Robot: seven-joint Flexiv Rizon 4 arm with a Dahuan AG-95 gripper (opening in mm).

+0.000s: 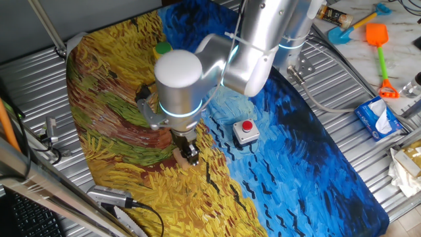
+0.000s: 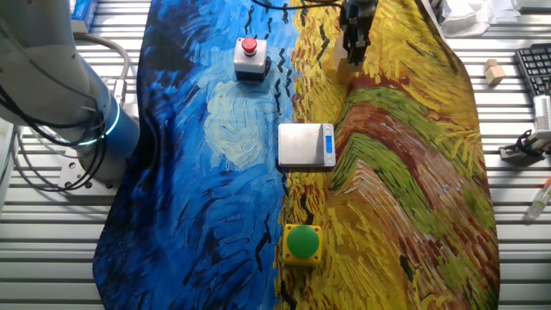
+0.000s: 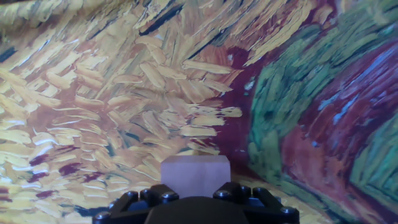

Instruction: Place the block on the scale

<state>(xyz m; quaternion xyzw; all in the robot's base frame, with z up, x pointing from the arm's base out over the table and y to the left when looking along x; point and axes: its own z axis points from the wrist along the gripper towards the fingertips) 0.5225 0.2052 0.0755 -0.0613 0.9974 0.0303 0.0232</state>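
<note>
1. The bench is a ribbed metal top, covered by a painted-pattern cloth [image 2: 215,198]: thick brush-stroke print, blue on one half, yellow, brown and green on the other.
2. The block [image 3: 195,176] is seen as a plain, pale wooden cube with flat faces and squared edges. It sits on the yellow part of the cloth, toward the far edge of the bench in the other fixed view, also visible at [image 2: 343,66] and [image 1: 182,160].
3. The gripper [image 2: 355,53] is black, hung from a smooth silver arm with a cyan light ring. It is lowered right over the block; in the hand view the cube is centred just ahead of the black finger hardware.
4. Contact between fingers and block cannot be confirmed: the fingertips are hidden in the hand view and too small in both fixed views. The jaws stand about half open.
5. The scale [image 2: 306,145] is a thin, flat, square metallic plate with a blue tab on one edge. It lies mid-cloth at the blue/yellow boundary, well apart from the block and gripper, with nothing on it.
6. A grey box with a red button [image 2: 250,58] is seen on the blue side; a yellow box with a green button [image 2: 302,244] sits near the close edge.
</note>
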